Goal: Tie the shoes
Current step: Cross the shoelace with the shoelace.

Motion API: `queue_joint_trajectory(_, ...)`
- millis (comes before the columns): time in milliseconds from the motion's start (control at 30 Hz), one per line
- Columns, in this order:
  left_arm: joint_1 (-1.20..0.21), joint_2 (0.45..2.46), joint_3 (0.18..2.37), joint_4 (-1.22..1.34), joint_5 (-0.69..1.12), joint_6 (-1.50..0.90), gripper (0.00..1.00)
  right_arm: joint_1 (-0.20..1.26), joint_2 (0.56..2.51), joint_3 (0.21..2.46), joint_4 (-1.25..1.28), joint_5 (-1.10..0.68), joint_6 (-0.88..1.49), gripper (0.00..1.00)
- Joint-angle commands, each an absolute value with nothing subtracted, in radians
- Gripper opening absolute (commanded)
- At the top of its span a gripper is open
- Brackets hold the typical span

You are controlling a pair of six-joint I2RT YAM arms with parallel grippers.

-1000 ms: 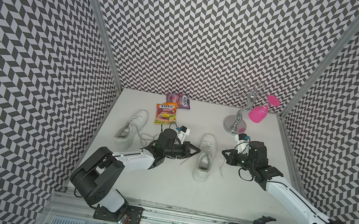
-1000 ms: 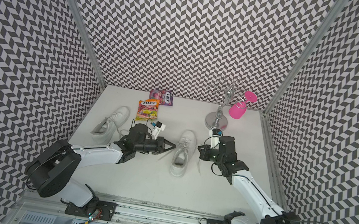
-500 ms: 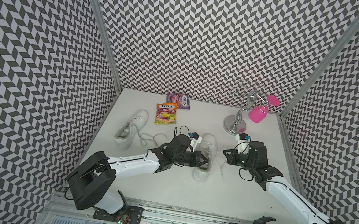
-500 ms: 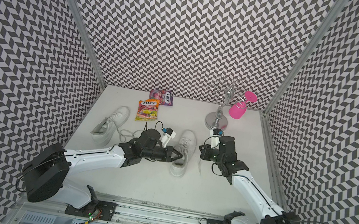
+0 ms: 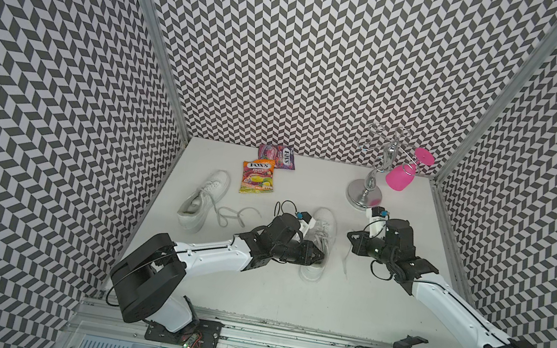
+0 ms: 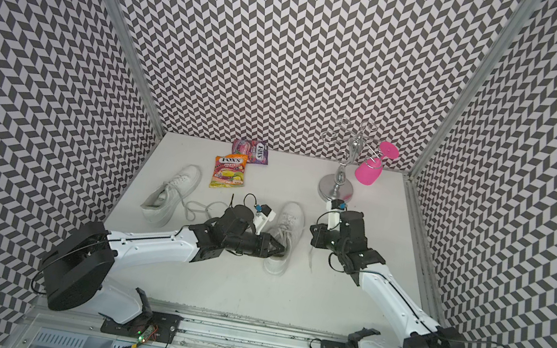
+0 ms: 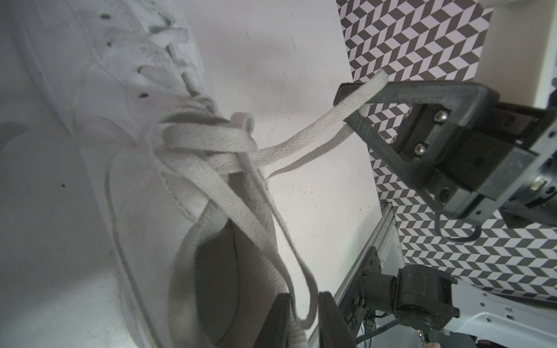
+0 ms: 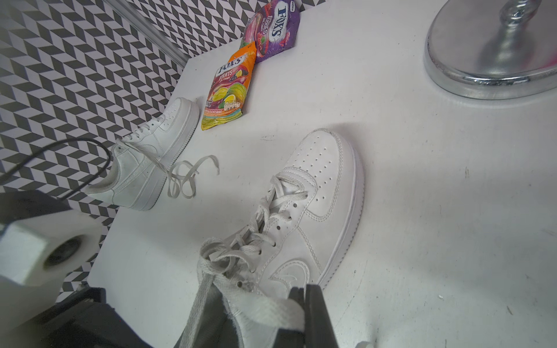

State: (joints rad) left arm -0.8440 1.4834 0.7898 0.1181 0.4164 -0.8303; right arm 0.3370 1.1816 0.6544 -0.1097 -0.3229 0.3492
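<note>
Both wrist views show the right gripper [image 7: 351, 104] clamping a lace [image 7: 301, 144] of the shoe [image 7: 126, 168], while the left gripper [image 7: 304, 319] stands narrowly parted around a lace loop.

Two high views, two close wrist views

Both top views look down on the whole table [image 5: 379, 314]; each wrist view sits close to the near shoe [image 7: 126, 168], which all share.
</note>
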Motion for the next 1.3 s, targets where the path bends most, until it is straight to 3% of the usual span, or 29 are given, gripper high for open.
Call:
queue_joint_trajectory(0, -0.848, 1.492, 0.8, 0.13, 0.434, -0.818, 0.27, 0.333, 1.19, 0.661, -0.054, -0.324, 0.333, 0.0)
queue_joint_trajectory(433, -0.854, 1.375, 0.769, 0.061, 0.443, -0.704, 0.54, 0.333, 1.208, 0.688, -0.065, -0.227, 0.255, 0.0)
queue_joint_trajectory(700, -0.853, 1.304, 0.766, -0.001, 0.448, -0.637, 0.59, 0.333, 1.233, 0.693, -0.064, -0.224, 0.244, 0.0)
queue_joint_trajectory(833, -0.838, 1.289, 0.794, -0.035, 0.438, -0.605, 0.58, 0.334, 1.234, 0.694, -0.06, -0.235, 0.24, 0.0)
queue_joint_trajectory(1133, -0.559, 1.365, 0.902, -0.023, 0.569, -0.511, 0.34, 0.333, 1.235, 0.692, -0.063, -0.261, 0.222, 0.0)
queue_joint_trajectory(1267, -0.504, 1.475, 0.976, -0.038, 0.646, -0.443, 0.3, 0.333, 1.235, 0.694, -0.066, -0.268, 0.211, 0.0)
